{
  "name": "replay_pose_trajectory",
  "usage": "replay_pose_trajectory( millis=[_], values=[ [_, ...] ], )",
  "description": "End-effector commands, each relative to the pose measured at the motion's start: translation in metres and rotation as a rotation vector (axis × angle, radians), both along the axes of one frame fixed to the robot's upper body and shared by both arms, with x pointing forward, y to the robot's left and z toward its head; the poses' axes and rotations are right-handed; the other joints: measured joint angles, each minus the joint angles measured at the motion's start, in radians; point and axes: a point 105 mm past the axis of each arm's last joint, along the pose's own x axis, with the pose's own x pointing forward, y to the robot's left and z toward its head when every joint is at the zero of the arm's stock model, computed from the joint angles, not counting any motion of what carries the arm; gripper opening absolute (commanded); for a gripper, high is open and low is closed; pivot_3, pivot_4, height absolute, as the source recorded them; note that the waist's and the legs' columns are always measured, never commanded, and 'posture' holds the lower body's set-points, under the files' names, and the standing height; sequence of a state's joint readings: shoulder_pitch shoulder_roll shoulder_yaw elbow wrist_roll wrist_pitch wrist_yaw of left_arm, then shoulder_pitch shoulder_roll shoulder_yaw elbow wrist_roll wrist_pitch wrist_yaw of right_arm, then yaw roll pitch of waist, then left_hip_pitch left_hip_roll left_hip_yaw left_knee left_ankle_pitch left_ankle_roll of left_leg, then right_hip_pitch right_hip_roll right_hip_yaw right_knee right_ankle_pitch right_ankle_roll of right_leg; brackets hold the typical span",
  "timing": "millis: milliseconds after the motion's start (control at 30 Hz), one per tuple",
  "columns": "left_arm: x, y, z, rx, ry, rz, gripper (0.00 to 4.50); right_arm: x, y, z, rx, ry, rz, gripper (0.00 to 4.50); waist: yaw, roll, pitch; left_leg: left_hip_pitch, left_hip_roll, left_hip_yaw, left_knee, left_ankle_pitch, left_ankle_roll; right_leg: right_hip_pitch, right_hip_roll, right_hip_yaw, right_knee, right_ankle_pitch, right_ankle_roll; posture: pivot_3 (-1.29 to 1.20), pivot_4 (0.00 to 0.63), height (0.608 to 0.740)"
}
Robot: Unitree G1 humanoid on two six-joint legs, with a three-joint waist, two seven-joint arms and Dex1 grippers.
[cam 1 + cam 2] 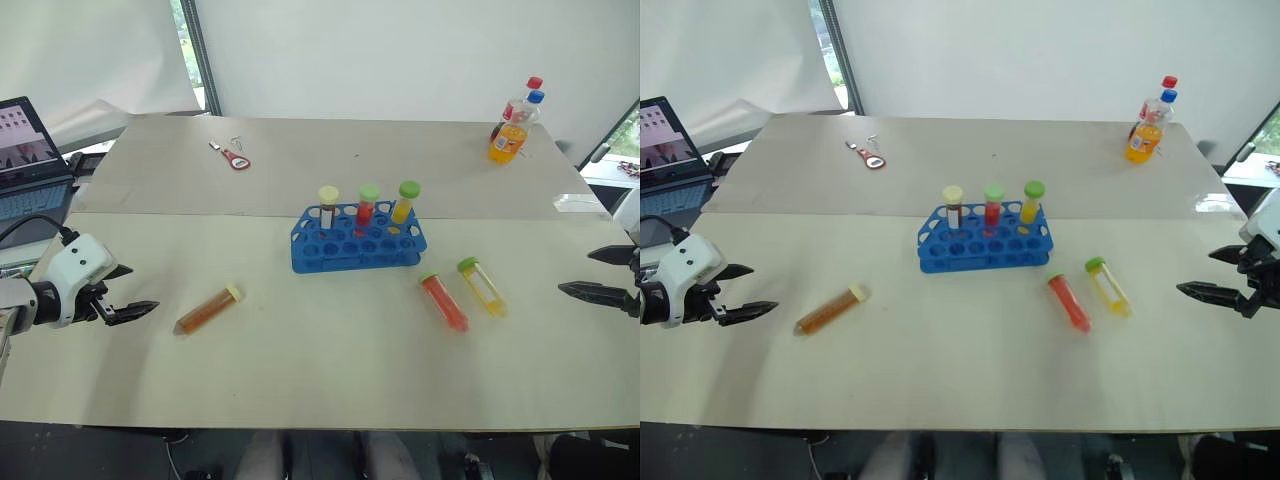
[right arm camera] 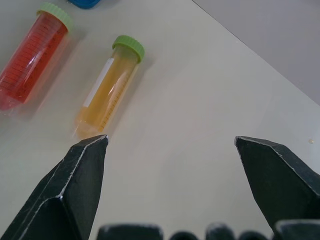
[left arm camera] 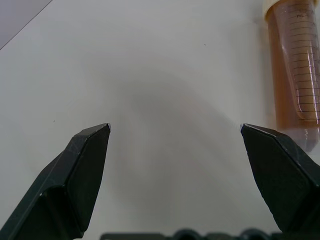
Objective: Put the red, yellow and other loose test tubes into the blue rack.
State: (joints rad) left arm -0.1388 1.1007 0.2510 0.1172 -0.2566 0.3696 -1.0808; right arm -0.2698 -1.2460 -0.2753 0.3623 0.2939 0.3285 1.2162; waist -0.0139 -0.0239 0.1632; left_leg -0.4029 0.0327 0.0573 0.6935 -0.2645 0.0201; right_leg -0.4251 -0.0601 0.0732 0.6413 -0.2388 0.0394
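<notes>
Lying nearest on the table [image 1: 330, 380], the amber tube [image 1: 207, 309] is resting on its side just beyond the left gripper [image 1: 135, 309], whose jaws are standing released and empty. Right of centre, the red tube [image 1: 444, 302] and yellow tube [image 1: 482, 286] are lying side by side, near the blue rack [image 1: 357, 240], which is holding three upright tubes. The right gripper [image 1: 592, 274] is hovering beside them, jaws spread, grasping nothing.

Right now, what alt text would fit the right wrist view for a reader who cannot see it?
The right end effector, open and empty, points at the yellow tube lying on the pale table. The red tube lies beside the yellow one; both have green caps.
</notes>
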Motion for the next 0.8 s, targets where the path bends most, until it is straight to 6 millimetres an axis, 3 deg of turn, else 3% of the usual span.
replay_pose_trajectory(
  millis=[33,233,367,500,633,800],
  values=[
    [0.002,-0.001,0.015,0.003,-0.06,-0.008,4.42,0.003,0.004,0.014,-0.021,-0.062,0.022,4.5,0.0,0.0,0.0,0.0,0.0,0.0,0.0,0.0,0.0,0.0,0.0,0.0,0.0,0.0,0.0,0.0,0.15,0.74],
    [0.001,-0.004,0.025,-0.077,-0.091,-0.027,4.42,0.012,0.011,0.021,0.001,-0.113,0.027,4.5,-0.001,0.0,0.0,0.0,0.0,0.0,0.0,0.0,0.0,0.0,0.0,0.0,0.0,0.0,0.0,0.0,0.15,0.74],
    [-0.001,-0.025,0.033,-0.126,-0.087,-0.119,4.42,0.019,0.015,0.023,0.015,-0.114,0.03,4.5,0.0,0.0,0.0,0.0,0.0,0.0,0.0,0.0,0.0,0.0,0.0,0.0,0.0,0.0,0.0,0.0,0.15,0.74],
    [-0.004,-0.077,0.039,-0.171,-0.074,-0.302,4.42,0.029,0.026,0.026,0.024,-0.101,0.048,4.5,0.004,0.0,0.0,0.0,0.0,0.0,0.001,0.0,0.0,0.0,0.0,0.0,0.001,0.0,0.0,0.0,0.15,0.74],
    [-0.014,-0.148,0.052,-0.242,-0.097,-0.57,4.42,0.045,0.036,0.016,0.041,-0.011,-0.039,4.5,0.003,0.0,0.0,-0.001,-0.001,0.0,0.002,0.0,0.0,0.0,0.0,0.0,0.0,0.0,0.0,0.0,0.15,0.74],
    [-0.031,-0.19,0.059,-0.277,-0.088,-0.78,4.42,0.053,0.046,0.0,0.031,0.155,-0.136,4.5,-0.003,0.001,0.0,-0.002,-0.001,-0.001,0.001,0.0,0.0,-0.002,0.001,0.0,0.001,0.0,0.0,0.0,0.15,0.74]
  ],
)
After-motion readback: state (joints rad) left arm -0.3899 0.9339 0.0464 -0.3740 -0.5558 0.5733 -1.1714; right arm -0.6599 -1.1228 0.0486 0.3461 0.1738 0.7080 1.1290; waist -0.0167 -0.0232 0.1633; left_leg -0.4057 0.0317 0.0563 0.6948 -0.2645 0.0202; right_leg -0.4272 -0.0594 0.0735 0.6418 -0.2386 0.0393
